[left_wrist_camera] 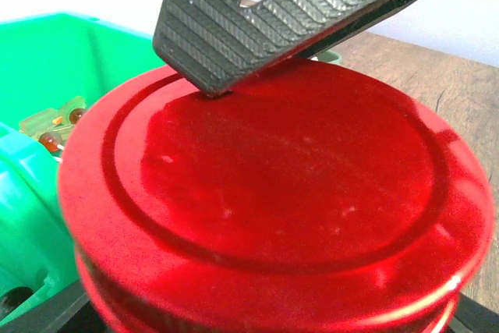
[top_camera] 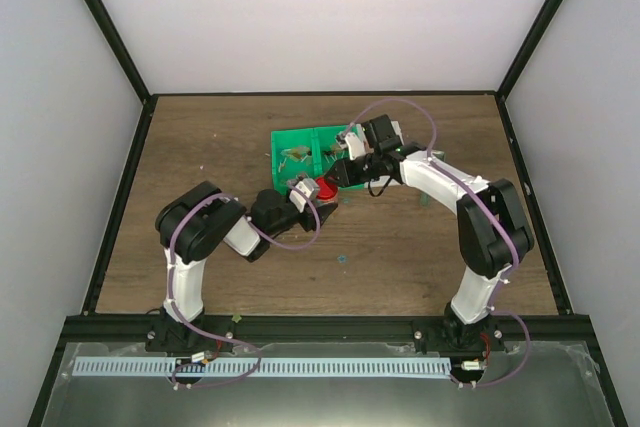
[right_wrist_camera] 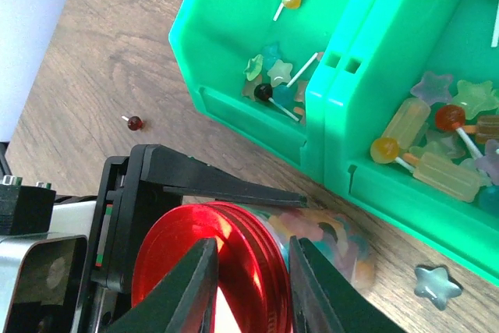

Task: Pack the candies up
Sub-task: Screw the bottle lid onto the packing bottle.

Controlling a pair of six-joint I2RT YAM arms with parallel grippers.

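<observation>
Right wrist view: right gripper (right_wrist_camera: 253, 241) pinches the red lid (right_wrist_camera: 179, 263) by its rim; left gripper (top_camera: 310, 192), facing it, clasps the clear jar (right_wrist_camera: 355, 259) of candies (right_wrist_camera: 312, 228); green tray (right_wrist_camera: 249, 115) just ahead.

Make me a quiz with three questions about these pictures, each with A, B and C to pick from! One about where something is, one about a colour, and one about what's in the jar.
1. Where is the pale star candy?
A. on a plate
B. on a chair
C. on the wooden table, near the green bin

2. What colour is the lid of the clear jar?
A. red
B. blue
C. yellow

3. The clear jar is:
A. empty
B. holding sweets
C. full of water

Answers:
1 C, the star lies on bare wood just outside the bin's wall.
2 A, the lid shines red in both wrist views.
3 B, coloured sweets show through the jar's clear wall.
</observation>
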